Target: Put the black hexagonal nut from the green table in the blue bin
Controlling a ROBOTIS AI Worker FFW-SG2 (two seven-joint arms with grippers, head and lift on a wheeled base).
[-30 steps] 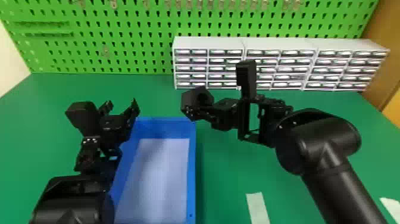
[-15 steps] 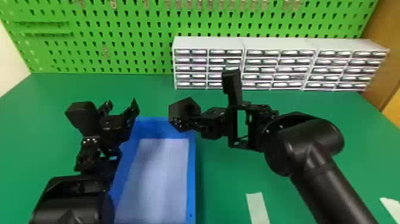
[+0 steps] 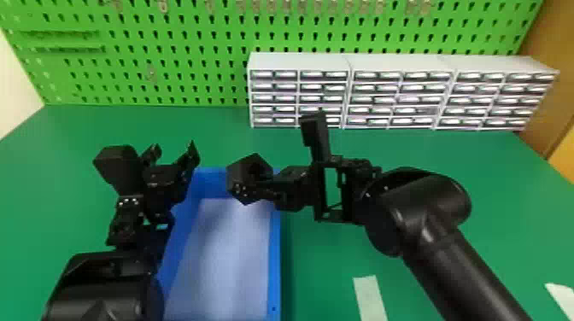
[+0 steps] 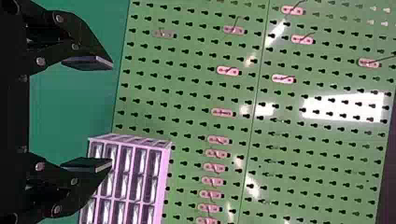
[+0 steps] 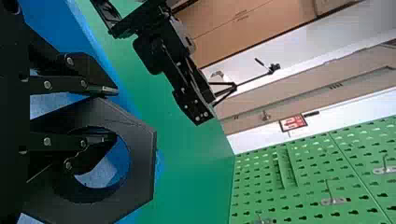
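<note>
Right now, you're holding the black hexagonal nut in your right gripper, with its fingers closing on one wall of the ring: one finger is reaching into the central hole, while the other is pressing along an outer flat. The nut is hanging above the far end of the blue bin, its faces tilting, and through its hole the right wrist view is showing you the bin's blue and pale inside. Your right arm is coming in from the bottom edge at the right. Over by the bin's far left corner, your left gripper is hovering with its fingers standing wide apart and pointing away from you. Beneath everything, the green counter is carrying the bin, and a pale strip is lying to the bin's right. Farther back, white drawer cabinets are standing in a row before the green pegboard.
</note>
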